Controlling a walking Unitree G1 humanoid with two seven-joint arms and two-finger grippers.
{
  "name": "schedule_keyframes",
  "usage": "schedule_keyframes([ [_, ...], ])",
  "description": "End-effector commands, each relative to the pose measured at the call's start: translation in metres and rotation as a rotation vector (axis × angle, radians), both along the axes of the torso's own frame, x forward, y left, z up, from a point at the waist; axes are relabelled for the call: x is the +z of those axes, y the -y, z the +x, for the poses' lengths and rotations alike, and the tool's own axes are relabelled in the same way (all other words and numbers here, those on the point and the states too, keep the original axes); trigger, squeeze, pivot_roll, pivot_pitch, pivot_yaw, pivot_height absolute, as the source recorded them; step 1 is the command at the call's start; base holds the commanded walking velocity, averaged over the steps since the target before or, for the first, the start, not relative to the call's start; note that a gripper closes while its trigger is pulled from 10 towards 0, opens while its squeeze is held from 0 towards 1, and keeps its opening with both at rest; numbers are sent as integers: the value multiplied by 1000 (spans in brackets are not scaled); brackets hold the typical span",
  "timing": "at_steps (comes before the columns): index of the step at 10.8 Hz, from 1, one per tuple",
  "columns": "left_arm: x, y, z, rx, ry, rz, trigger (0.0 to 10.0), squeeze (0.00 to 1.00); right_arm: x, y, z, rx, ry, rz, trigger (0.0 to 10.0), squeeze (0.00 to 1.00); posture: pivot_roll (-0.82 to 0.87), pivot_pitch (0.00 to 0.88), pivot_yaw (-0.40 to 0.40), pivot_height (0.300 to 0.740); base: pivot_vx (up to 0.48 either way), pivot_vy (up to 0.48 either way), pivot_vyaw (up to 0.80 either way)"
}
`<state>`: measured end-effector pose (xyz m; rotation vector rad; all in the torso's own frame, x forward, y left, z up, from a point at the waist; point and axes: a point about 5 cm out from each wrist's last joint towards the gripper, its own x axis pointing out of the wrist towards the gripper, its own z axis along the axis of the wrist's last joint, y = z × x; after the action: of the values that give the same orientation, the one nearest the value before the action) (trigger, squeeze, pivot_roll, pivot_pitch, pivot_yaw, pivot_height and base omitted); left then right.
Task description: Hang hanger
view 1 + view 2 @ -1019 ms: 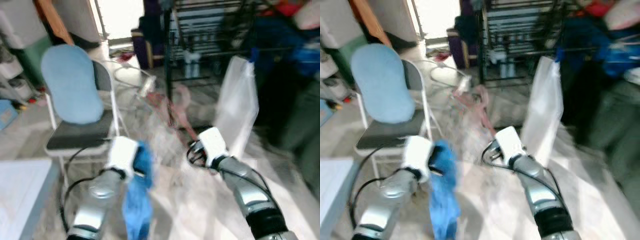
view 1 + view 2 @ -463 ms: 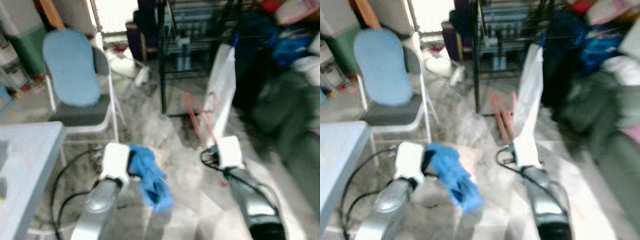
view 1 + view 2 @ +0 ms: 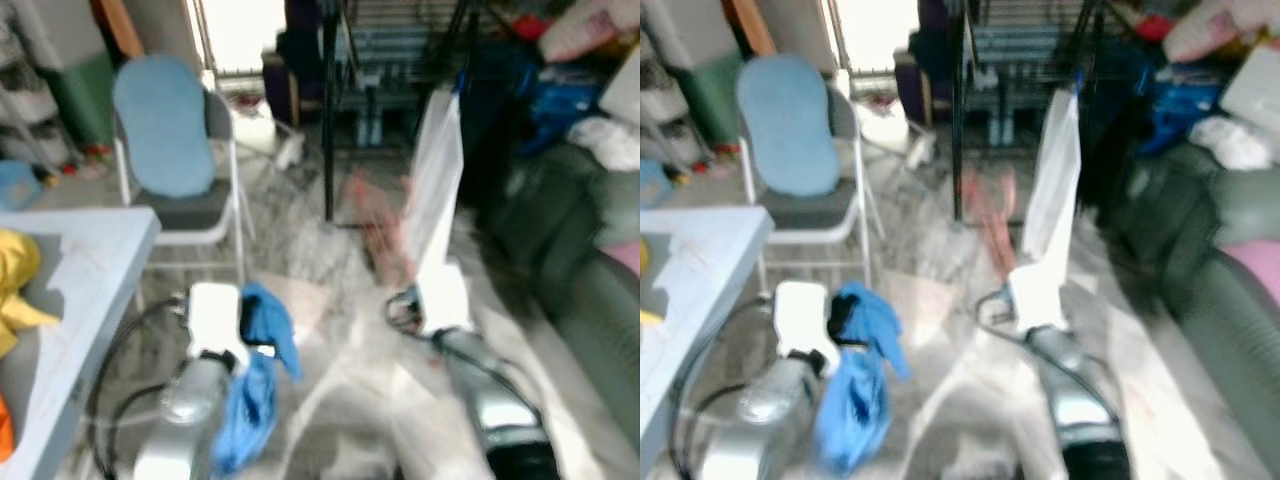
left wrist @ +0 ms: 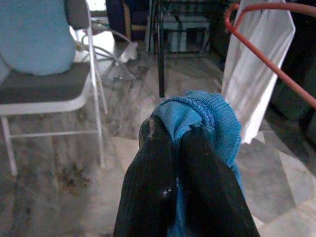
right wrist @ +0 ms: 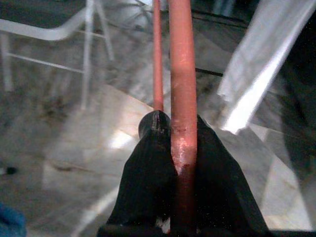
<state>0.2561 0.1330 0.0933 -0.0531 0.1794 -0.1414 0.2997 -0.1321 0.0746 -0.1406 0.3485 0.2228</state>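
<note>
No readable text, labels, brands or numbers are showing anywhere; both eye views are blurring from motion, and nothing in the wrist views is carrying any print or sign.

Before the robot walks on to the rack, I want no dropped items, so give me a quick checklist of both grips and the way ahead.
1. Right gripper shut on the red hanger: ok, the rod sits between both fingers.
2. Left gripper shut on the blue garment: ok, cloth is pinched at the fingertips.
3. Garment hanging free of the floor: ok, its lower end stays above the floor.
4. Black rack ahead in view: ok, straight ahead past the white garment.
5. Folding chair out of the way: ok, it stands off to the left.
6. Hanger hook free to catch a rail: cannot tell, the hook is not clearly seen.
</note>
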Motion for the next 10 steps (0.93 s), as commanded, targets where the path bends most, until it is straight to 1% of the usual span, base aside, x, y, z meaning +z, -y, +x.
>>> schedule_keyframes([
  [1, 9, 6, 1, -20, 39, -26, 10000, 0, 8, 0, 2, 7, 30, 10, 10000, 0, 13, 12, 32, 740, 0, 0, 0],
  [2, 8, 9, 0, -39, 37, -39, 10000, 0, 8, -2, 2, 9, 30, 14, 10000, 0, 12, 13, 35, 740, 0, 0, 0],
  [4, 8, 10, 1, -50, 38, -44, 10000, 0, 10, -3, 3, 6, 36, 18, 10000, 0, 12, 11, 42, 740, 0, -283, 0],
  [7, 8, 10, 3, -49, 34, -46, 10000, 0, 11, -9, 3, 36, 48, 13, 10000, 0, 15, 5, 45, 740, 0, -312, 0],
  [9, 7, 10, 2, -42, 20, -60, 10000, 0, 12, -11, 4, 40, 51, 17, 10000, 0, 18, 3, 46, 740, 0, 0, 547],
  [10, 6, 9, 2, -34, 15, -59, 10000, 0, 11, -11, 4, 33, 46, 27, 10000, 0, 18, 3, 46, 740, 0, 0, 0],
])
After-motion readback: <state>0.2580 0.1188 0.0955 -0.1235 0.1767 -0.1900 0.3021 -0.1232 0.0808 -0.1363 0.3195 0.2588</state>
